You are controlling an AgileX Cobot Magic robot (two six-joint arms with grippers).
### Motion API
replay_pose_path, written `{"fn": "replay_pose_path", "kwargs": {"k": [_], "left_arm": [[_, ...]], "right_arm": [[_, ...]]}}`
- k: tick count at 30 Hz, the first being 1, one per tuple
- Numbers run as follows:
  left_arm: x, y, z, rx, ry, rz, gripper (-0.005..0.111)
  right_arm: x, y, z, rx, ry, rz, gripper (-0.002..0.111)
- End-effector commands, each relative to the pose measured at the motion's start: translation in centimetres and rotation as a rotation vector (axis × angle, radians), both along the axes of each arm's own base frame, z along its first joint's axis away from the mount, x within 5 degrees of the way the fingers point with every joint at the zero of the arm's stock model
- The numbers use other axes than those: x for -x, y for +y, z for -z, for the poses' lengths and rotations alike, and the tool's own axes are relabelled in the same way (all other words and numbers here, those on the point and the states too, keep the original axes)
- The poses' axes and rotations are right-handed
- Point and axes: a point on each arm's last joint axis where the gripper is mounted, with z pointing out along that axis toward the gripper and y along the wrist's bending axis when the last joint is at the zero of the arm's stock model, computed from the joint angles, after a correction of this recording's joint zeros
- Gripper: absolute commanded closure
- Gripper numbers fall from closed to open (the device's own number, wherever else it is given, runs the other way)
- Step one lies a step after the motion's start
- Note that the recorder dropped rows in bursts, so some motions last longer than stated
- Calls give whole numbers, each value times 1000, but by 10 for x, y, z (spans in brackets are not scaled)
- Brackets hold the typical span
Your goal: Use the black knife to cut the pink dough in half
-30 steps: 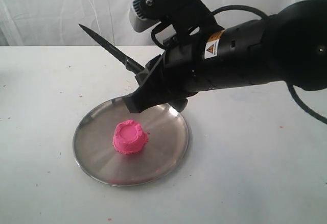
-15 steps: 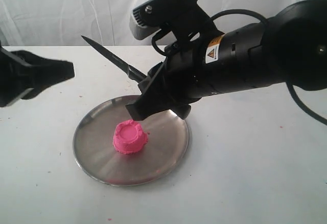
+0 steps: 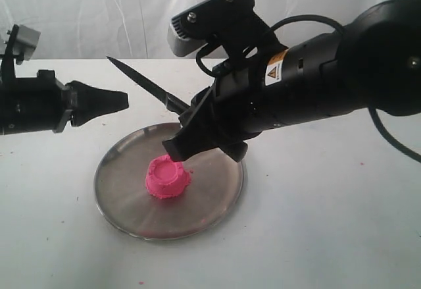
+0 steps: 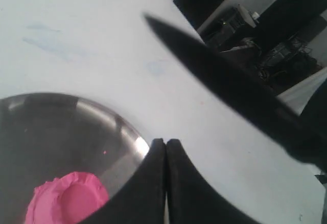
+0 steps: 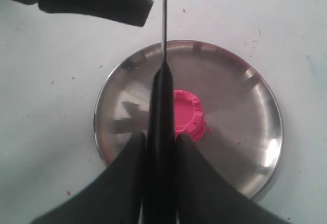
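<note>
My right fingers [image 5: 125,183] clamped the slim matte-black knife [image 3: 141,79] above the mid-frame bright pink dough lump [image 3: 168,177], aligning the cut; left fingers [image 4: 153,183] were pressed together.

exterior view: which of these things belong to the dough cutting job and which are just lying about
Job in hand:
pink dough, whole, on the steel plate
black knife, gripped in the right pincer, clear of the dough
left pincer, shut, off to the side

Lying about:
pink crumbs scattered on the white table
</note>
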Motion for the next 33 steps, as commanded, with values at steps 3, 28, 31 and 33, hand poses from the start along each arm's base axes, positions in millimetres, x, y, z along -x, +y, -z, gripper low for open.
{"fn": "replay_pose_path", "kwargs": {"k": [3, 28, 31, 33], "left_arm": [[-17, -4, -19, 108, -55, 74, 107], [-20, -5, -17, 127, -55, 97, 107], [-18, -6, -13, 89, -37, 117, 107], [-17, -6, -11, 72, -16, 133, 107]], "right_arm": [[2, 1, -6, -27, -2, -1, 108], [-10, 1, 7, 22, 2, 73, 108], [-13, -2, 8, 50, -23, 114, 108], [-14, -3, 8, 58, -30, 124, 108]]}}
